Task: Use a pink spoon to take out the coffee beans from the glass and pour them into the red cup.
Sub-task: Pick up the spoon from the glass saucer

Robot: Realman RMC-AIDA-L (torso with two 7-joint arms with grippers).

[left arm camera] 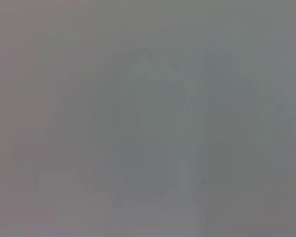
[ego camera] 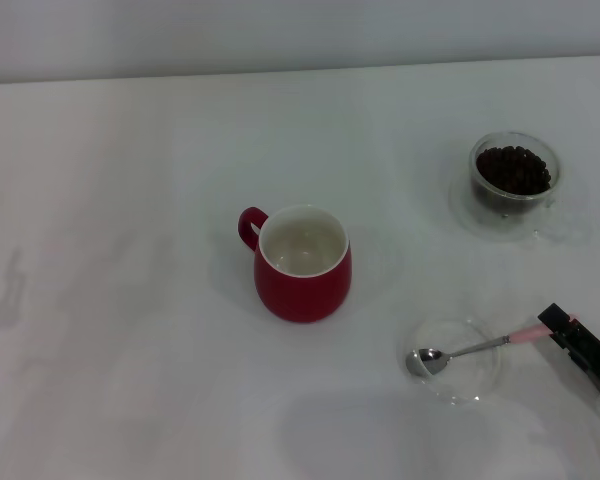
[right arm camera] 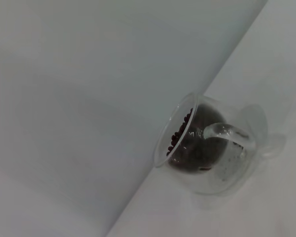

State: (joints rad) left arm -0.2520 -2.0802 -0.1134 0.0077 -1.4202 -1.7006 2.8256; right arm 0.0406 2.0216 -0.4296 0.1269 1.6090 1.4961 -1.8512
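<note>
Nearest the robot, low on its right side, the right gripper (ego camera: pixel 570 335) comes in from the table's (ego camera: pixel 130 300) edge and sits at the pink end of the spoon (ego camera: pixel 465 351); whether its fingers pinch the handle or only stand beside it cannot be told. The spoon lies with its long axis running leftward and slightly toward the robot from the gripper, its shiny bowl resting in a shallow clear dish (ego camera: pixel 452 360), its handle crossing the dish rim and reaching out to the gripper. It has a silver bowl and neck and a slim pale pink handle, and looks empty. The right arm is plainly the nearer one; the left gripper is not seen anywhere. Farther off, left of the dish near the table's middle, the red cup (ego camera: pixel 302 265) stands upright, white inside and empty, its handle turned to the left. Farthest, beyond the gripper, the glass (ego camera: pixel 514 173) holds the dark beans (ego camera: pixel 513 167), untouched.
</note>
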